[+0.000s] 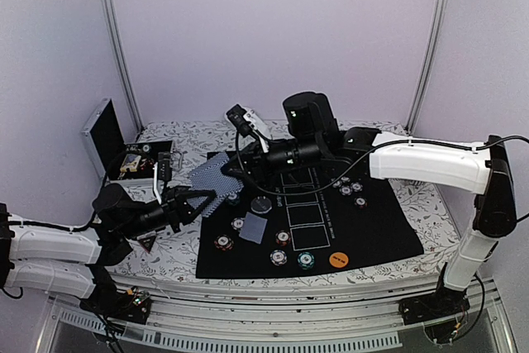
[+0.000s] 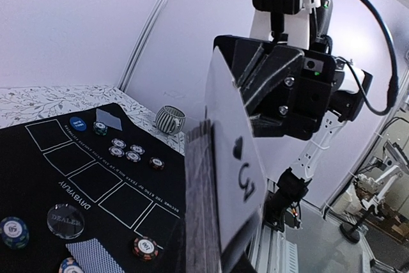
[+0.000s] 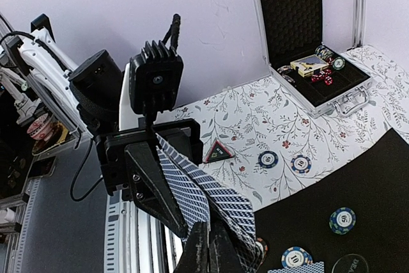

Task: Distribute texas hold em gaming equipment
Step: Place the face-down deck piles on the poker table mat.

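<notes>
Over the black mat's (image 1: 372,229) left edge, the left gripper (image 1: 192,202) clamps the card deck (image 1: 211,179). The right gripper (image 3: 207,234) pinches one card (image 2: 233,151), which hides its tips.

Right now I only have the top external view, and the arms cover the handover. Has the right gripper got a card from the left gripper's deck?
Observer: Yes. The right wrist view shows the right gripper shut on one blue-backed card.
Operator: Is it free of the deck?
Observer: Not fully. The left wrist view shows its top tilted away from the deck, its lower end close against the deck in the left gripper.
Operator: Where is the triangle marker?
Observer: The triangle marker lies on the floral cloth, off the mat, beside two chips hidden from your view.
</notes>
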Available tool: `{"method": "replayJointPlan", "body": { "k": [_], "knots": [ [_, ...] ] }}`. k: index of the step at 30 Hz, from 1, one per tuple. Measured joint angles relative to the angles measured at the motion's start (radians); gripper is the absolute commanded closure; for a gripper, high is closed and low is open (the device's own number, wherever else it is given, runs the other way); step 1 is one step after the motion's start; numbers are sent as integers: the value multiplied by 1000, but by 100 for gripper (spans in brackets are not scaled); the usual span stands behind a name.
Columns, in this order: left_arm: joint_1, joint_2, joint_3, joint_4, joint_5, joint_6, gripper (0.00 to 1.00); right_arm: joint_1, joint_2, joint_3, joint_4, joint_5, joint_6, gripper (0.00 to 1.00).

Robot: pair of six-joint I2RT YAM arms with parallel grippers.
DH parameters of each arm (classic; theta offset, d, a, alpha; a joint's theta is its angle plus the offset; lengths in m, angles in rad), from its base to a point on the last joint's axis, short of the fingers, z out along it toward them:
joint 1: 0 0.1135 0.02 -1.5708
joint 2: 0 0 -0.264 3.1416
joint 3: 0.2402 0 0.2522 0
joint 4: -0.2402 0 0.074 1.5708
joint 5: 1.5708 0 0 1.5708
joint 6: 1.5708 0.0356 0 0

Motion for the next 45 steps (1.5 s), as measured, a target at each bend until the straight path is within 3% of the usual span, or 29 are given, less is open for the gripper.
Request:
{"method": "replayJointPlan", "body": {
  "k": [10,14,20,26,35,41,45],
  "knots": [
    [0,-3,-10,-33,-25,-35,100,-40,39,9,3,-125,5,98],
    [17,-16,-8,-150,-43,-52,100,-53,103,8,21,-141,45,98],
    [147,-7,11,-398,-32,-58,100,-76,330,144,36,-153,103,98],
    [266,137,10,-448,61,-122,100,-79,505,254,46,-190,160,98],
    [354,381,9,-457,165,-178,100,-77,730,375,50,-261,232,98],
    [399,442,14,-425,217,-188,77,-78,771,425,43,-274,259,98],
    [409,464,14,-425,230,-181,70,-75,773,428,48,-274,270,98]
  ]
}}
